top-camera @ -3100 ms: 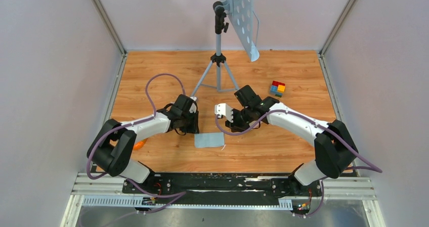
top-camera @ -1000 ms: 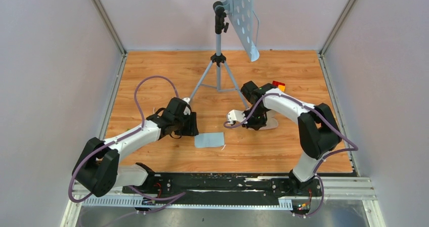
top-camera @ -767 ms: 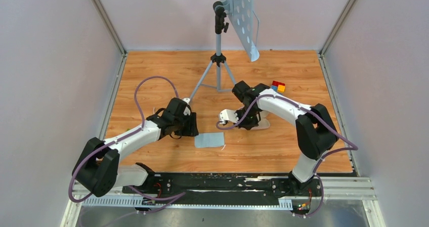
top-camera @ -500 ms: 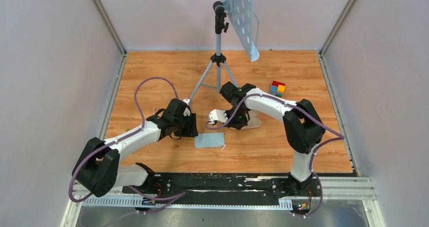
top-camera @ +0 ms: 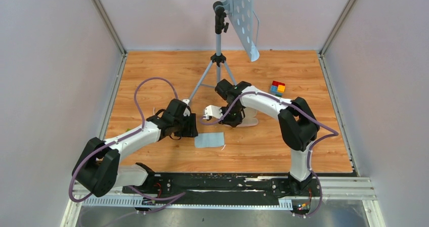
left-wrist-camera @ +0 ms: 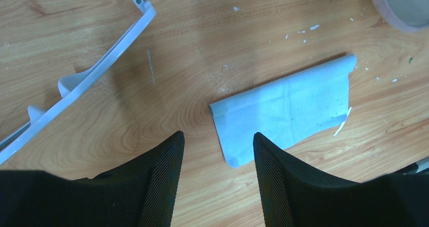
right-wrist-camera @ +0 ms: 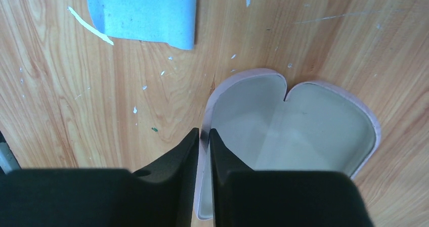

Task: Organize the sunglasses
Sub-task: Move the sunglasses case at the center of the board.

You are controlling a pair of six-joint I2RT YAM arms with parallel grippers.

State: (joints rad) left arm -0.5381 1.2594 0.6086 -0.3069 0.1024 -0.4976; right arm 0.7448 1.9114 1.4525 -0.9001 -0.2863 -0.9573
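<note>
The sunglasses (left-wrist-camera: 101, 60) lie on the wood at the upper left of the left wrist view; only part of the white frame shows, and a white bit shows by the left wrist in the top view (top-camera: 187, 101). My left gripper (left-wrist-camera: 217, 176) is open and empty, low over the table, with the corner of the blue-grey cloth (left-wrist-camera: 288, 110) just ahead of it. My right gripper (right-wrist-camera: 204, 141) is shut on the near rim of the open pale pink case (right-wrist-camera: 293, 121). In the top view the case (top-camera: 249, 120) sits right of the right gripper (top-camera: 230, 118).
The cloth (top-camera: 209, 139) lies flat between the two arms, near the front. A tripod (top-camera: 218, 70) with a perforated panel stands at the back centre. A stack of coloured blocks (top-camera: 277, 88) sits at the back right. Small white flecks dot the wood.
My right gripper has dragged the pink case leftward, from the right of centre to just right of the tripod legs. The left arm has stayed put over the last second.
</note>
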